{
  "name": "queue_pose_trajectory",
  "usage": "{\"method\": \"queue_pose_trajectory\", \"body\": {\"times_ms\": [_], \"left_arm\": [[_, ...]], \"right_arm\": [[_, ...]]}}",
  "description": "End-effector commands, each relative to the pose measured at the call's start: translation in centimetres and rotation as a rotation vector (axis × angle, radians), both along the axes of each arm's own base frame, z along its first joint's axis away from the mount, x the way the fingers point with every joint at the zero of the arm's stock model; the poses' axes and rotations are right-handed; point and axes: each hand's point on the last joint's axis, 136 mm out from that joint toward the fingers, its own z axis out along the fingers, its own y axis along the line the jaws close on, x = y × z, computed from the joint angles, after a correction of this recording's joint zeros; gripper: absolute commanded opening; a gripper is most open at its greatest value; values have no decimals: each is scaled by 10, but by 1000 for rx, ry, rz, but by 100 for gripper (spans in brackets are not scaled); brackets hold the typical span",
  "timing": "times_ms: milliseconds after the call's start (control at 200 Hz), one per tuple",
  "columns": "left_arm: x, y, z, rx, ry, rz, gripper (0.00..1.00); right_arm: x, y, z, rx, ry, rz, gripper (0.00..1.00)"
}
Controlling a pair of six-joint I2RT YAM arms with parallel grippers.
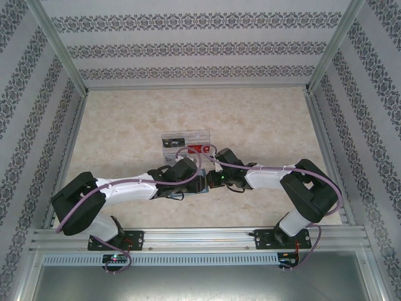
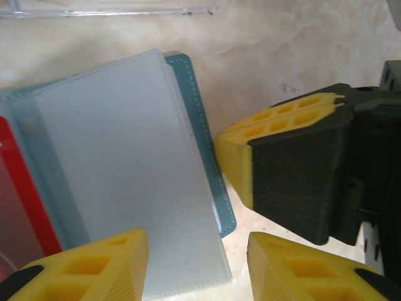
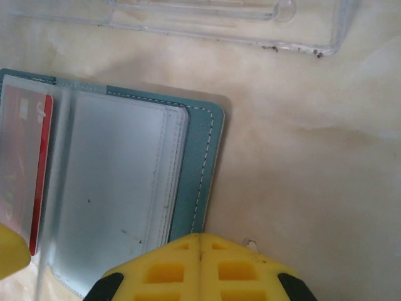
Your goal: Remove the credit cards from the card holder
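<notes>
- The card holder [image 3: 203, 169] lies open and flat around the middle of the table [image 1: 263, 119], just on the near side of a clear tray [image 1: 185, 137].
- A red card [image 3: 42, 163] sits inside a clear sleeve on one side of the holder. The sleeve facing me looks empty.
- Something red shows in the right middle of the tray. It may be a card already taken out, but it is too small to tell.
- The left tool [image 2: 194, 254] stands half open, its fingers either side of a sleeve corner and not clamped on it.
- The right tool [image 3: 200, 266] is nearly shut, most likely on something thin. Its tip is at the holder's cover edge, and I cannot tell whether that is what it holds.
- To my eye the job is part done at best: the holder is opened, and at least the red card is left to pull out.
</notes>
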Motion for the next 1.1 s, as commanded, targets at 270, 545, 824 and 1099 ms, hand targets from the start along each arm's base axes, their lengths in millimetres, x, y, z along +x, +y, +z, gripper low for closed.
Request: {"method": "queue_pose_trajectory", "body": {"times_ms": [270, 545, 824, 1099], "left_arm": [[2, 44, 13, 88, -99, 84, 36], [0, 91, -6, 116, -64, 183, 14], [-5, 99, -29, 74, -15, 211, 10], [-7, 101, -34, 82, -9, 210, 9]], "right_arm": [[8, -3, 23, 56, -53, -38, 0], [-2, 29, 47, 110, -66, 28, 0], [-10, 69, 46, 151, 3, 87, 3], [-14, 87, 34, 160, 63, 107, 8]]}}
